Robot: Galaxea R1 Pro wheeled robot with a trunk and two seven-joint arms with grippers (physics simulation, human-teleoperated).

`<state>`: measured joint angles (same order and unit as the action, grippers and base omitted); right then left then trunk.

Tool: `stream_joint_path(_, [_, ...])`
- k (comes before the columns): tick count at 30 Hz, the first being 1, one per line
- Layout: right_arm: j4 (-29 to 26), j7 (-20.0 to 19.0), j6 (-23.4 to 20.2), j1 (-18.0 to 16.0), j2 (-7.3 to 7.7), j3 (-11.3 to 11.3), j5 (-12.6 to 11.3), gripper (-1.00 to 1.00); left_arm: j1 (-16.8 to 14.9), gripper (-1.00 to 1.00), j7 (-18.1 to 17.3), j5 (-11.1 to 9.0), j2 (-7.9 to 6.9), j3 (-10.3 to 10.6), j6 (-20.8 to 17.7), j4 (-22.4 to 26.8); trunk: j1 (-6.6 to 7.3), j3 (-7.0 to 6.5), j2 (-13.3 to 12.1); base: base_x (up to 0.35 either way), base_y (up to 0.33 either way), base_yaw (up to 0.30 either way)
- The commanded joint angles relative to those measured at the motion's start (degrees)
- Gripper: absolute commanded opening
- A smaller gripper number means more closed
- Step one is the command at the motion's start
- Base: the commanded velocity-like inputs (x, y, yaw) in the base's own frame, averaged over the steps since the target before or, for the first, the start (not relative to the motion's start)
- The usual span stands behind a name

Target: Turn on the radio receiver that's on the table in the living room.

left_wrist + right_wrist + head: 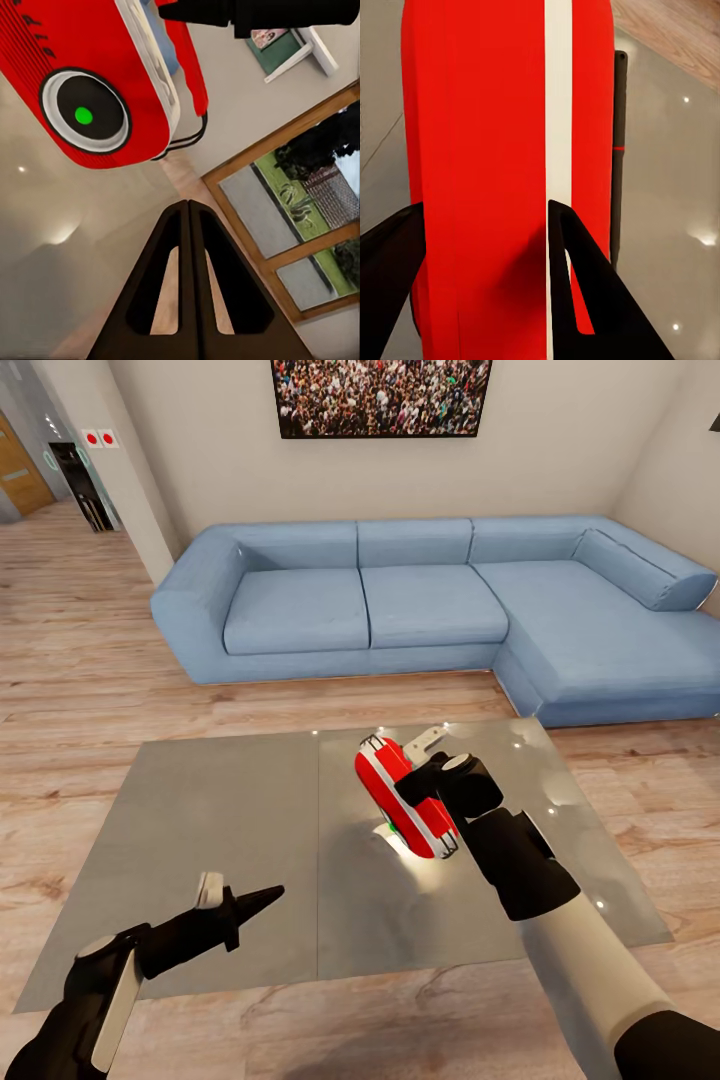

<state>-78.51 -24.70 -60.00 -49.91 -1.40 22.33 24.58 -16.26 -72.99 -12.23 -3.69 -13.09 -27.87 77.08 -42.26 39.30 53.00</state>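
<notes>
- We see the small glossy red radio receiver with a white band (405,797) lifted off the low bench with a reflective grey two-panel top (220,810), tilted, above the bench's right panel.
- Our right end effector (425,785) grips the radio: in the right wrist view its two dark fingers (585,292) straddle the red body (480,150), pressed against it on both sides.
- Our left end effector (262,900) hovers over the left panel, well apart from the radio, its fingers closed tip to tip and holding nothing, as the left wrist view (187,217) confirms.
- In the left wrist view we see the radio's round dial (84,112) with a green dot at its centre, and its thin handle (187,139).
- Beyond the bench stand a blue L-shaped sofa (420,610) and a framed crowd picture (380,395) on the beige wall; the floor is light wood (70,660).
</notes>
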Motion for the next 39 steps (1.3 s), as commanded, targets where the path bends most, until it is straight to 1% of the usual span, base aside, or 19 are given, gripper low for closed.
stream_joint_path(1, [0.0,0.0,0.0,0.0,0.0,0.0,0.1,-1.0,0.0,-1.0,0.0,0.0,0.0,0.0,-0.2,0.0,0.0,0.0,0.0,0.0,0.0,0.0])
stream_joint_path(8, [0.1,0.0,0.0,0.0,-0.01,0.1,0.1,-1.0,0.0,-1.0,0.1,0.1,0.03,0.0,-0.5,0.0,0.0,0.0,0.0,0.0,0.0,0.0])
stream_joint_path(11, [3.0,0.5,0.0,0.0,-0.07,0.3,0.2,-1.0,0.0,-1.0,0.1,0.1,0.09,0.1,-0.4,0.0,0.0,0.0,0.0,0.0,0.0,0.0])
stream_joint_path(13, [8.8,0.7,0.0,-0.7,-0.24,0.5,0.2,-1.0,0.0,-1.0,0.1,0.2,0.14,0.1,-0.3,0.0,0.0,0.0,0.0,0.0,0.0,0.0])
stream_joint_path(17, [20.6,0.5,0.0,-7.1,-2.26,0.4,0.0,-1.0,0.0,-1.0,0.2,0.3,0.18,0.2,-0.2,0.0,0.0,0.0,0.0,0.0,0.0,0.0])
stream_joint_path(19, [24.4,0.4,0.0,-9.5,-2.74,0.4,0.0,-1.0,0.0,-1.0,0.3,0.4,0.18,0.2,-0.2,0.0,0.0,0.0,0.0,0.0,0.0,0.0])
stream_joint_path(20, [25.5,0.3,0.0,-10.1,-2.88,0.4,0.0,-1.0,0.0,-1.0,0.3,0.4,0.18,0.1,-0.2,0.0,0.0,0.0,0.0,0.0,0.0,0.0])
stream_joint_path(30, [29.2,-0.2,0.0,-13.1,-3.07,0.4,-0.1,-1.0,0.0,-1.0,1.1,0.5,0.48,0.1,0.0,-0.2,0.0,0.0,0.0,0.0,0.0,0.0])
stream_joint_path(33, [31.0,-1.6,0.0,-14.0,-2.98,0.4,-0.1,-1.0,0.0,-1.0,1.1,0.5,0.52,0.1,0.0,-0.2,0.0,0.0,0.0,0.0,0.0,0.0])
stream_joint_path(35, [31.6,-2.5,0.0,-14.2,-2.95,0.4,-0.1,-1.0,0.0,-1.0,1.2,0.5,0.52,0.1,0.0,-0.2,0.0,0.0,0.0,0.0,0.0,0.0])
stream_joint_path(39, [34.6,-5.0,0.0,-14.3,-3.02,0.3,-0.2,-1.0,0.0,-1.0,1.2,0.5,0.53,0.1,0.0,-0.3,0.0,0.0,0.0,0.0,0.0,0.0])
